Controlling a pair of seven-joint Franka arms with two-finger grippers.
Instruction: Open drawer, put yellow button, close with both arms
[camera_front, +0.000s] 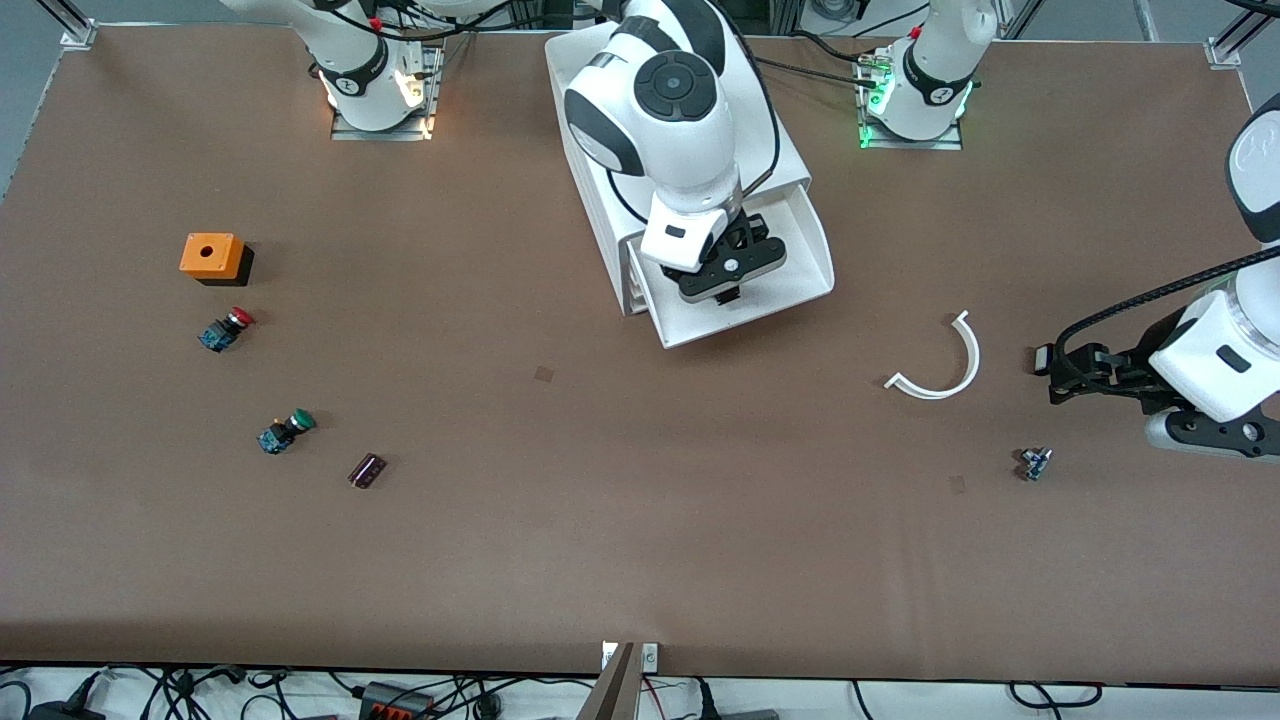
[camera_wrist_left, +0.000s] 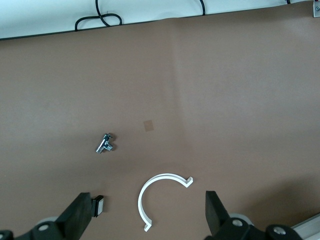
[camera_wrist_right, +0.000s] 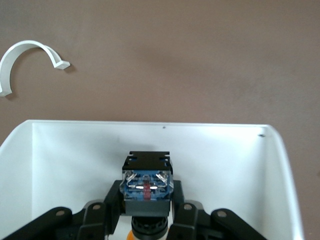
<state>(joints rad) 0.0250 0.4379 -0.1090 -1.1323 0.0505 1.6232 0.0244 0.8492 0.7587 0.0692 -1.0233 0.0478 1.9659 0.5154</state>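
The right gripper (camera_front: 728, 272) hangs inside the pulled-out top drawer (camera_front: 800, 245) of the white rounded-corner plastic cabinet (camera_front: 590, 190), which stands near the edge of the brown surface (camera_front: 640, 520) where the arm bases are mounted, about midway along it. Its black fingers (camera_wrist_right: 111, 206) are clenched on the small yellow-capped push-button switch with a black collar and blue-grey body (camera_wrist_right: 147, 184), held above the white drawer floor with the metal terminals showing in the right wrist view. The left gripper (camera_front: 1050, 372) waits over the left arm's end of the surface, its fingers (camera_wrist_left: 216, 212) spread apart and holding nothing. Near it on the surface lie a white curved plastic half-ring (camera_front: 940, 365) and, nearer the front camera, a tiny metal fitting (camera_front: 1035, 463). Toward the right arm's end sit an orange square box with a round hole on a black base (camera_front: 213, 257), a red-capped button switch (camera_front: 226, 329), a green-capped button switch (camera_front: 285, 431) and a small dark cylindrical part (camera_front: 367, 470).
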